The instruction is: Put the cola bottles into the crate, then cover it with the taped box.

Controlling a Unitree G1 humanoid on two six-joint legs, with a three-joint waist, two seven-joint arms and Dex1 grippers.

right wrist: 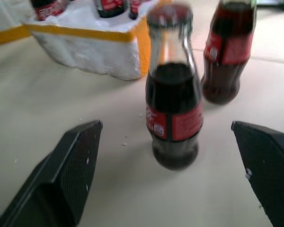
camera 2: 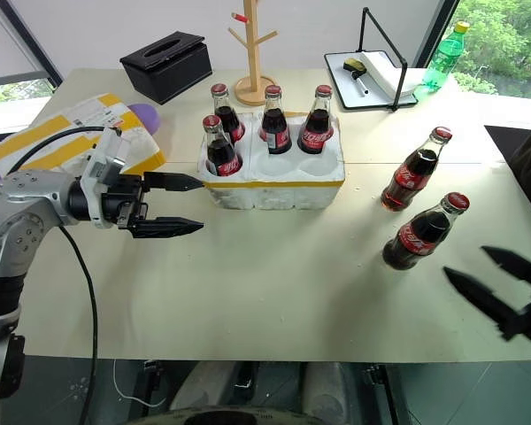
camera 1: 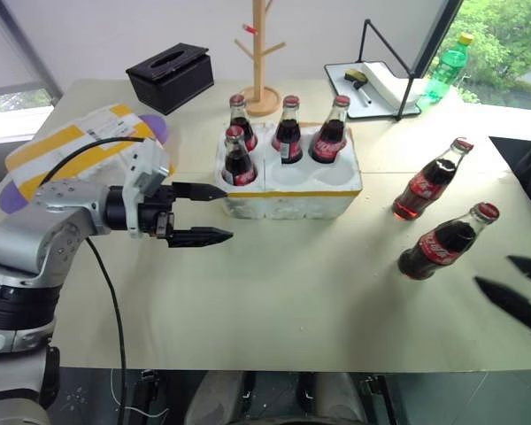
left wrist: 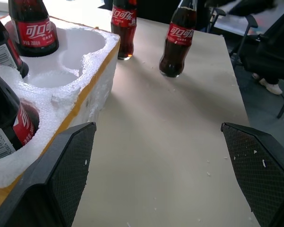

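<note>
Nearest to us, the right tool (camera 2: 494, 285) hangs low over the right edge of the worktop (camera 2: 274, 292), fingers spread wide and carrying nothing, and its wrist view looks straight at the closer of two loose cola bottles (camera 2: 420, 232), upright and framed between the fingers. Just behind that one stands the second loose bottle (camera 2: 413, 170), also upright on the worktop, apart from its neighbour. Over on the left, the left tool (camera 2: 175, 205) is spread wide and empty too, pointing across towards the near left corner of the crate (camera 2: 274, 181), just beside it. In the crate, four bottles (camera 2: 270, 119) already sit in their wells, three along the back and one front left, while two front wells are bare. So four in, two to go by my count, and the right tool looks best placed for the next pick. Farther back on the left, the taped box (camera 2: 71, 137) lies flat on the worktop, well clear of the crate; the covering step is not yet begun.
</note>
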